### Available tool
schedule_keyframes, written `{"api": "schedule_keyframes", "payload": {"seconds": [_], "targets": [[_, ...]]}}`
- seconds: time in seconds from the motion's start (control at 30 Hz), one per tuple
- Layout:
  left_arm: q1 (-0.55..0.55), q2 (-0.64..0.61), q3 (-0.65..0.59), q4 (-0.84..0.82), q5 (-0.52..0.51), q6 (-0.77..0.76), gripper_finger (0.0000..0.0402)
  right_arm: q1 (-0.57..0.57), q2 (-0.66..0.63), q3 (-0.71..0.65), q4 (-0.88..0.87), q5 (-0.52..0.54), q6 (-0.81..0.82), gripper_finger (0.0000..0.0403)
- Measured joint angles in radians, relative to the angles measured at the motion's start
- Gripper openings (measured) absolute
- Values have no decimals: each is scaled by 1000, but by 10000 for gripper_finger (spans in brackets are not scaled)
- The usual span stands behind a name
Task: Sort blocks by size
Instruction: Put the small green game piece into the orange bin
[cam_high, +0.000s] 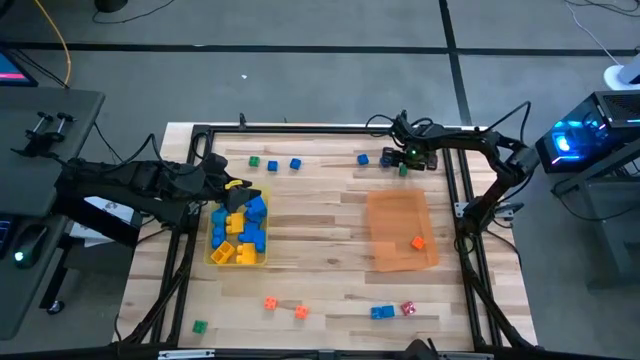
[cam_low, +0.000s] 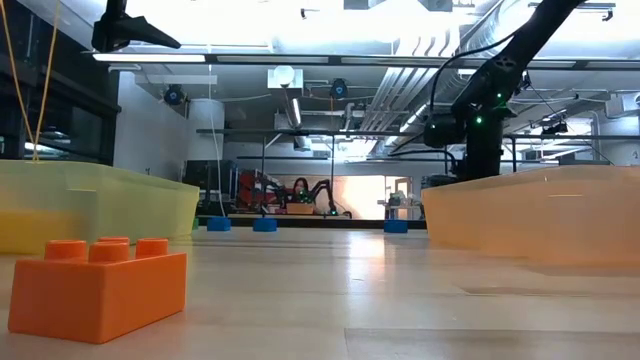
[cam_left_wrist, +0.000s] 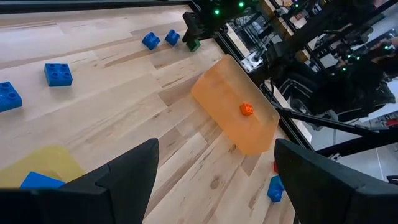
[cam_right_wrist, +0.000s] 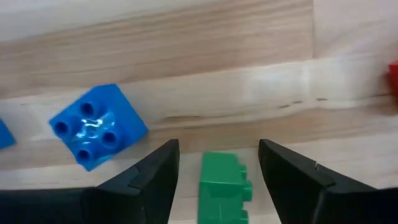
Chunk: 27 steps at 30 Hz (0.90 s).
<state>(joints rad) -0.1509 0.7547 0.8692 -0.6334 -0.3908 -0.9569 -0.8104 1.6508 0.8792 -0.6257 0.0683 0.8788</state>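
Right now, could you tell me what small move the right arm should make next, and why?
Probably close the jaws. The right gripper sits low at the table's far edge with the green block between its open jaws, apart from both. The blue block lies clear to one side, so nothing else should be caught.

Robotics lab or workshop. Wooden bench (cam_high: 330, 290) with black metal frame (cam_high: 320, 129) along edges, standing on grey floor with dark seams. Computer tower with blue glow (cam_high: 585, 135) past bench's right edge; side desk (cam_high: 45, 140) with cables past left edge. Low view: open ceiling with silver ducts (cam_low: 425, 70), strip lights (cam_low: 150, 57), glass partitions, more robot arms (cam_low: 325, 195) on far bench at back of room.
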Motion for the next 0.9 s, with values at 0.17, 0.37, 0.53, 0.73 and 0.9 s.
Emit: {"api": "schedule_keyframes", "payload": {"seconds": [0.17, 0.37, 0.53, 0.73, 0.9], "targets": [[0, 0, 0, 1, 0, -1, 305, 5, 0, -10, -5, 14, -3, 178], [0, 0, 0, 3, 0, 5, 305, 23, -33, -11, -29, -17, -99, 88], [0, 0, 0, 2, -1, 17, 305, 54, -191, -11, -108, -3, -200, 88], [0, 0, 0, 2, -11, 18, 305, 197, -472, -11, -192, -53, -225, 88], [0, 0, 0, 2, -11, 17, 305, 486, -562, -10, -253, -129, -50, 88]]}}
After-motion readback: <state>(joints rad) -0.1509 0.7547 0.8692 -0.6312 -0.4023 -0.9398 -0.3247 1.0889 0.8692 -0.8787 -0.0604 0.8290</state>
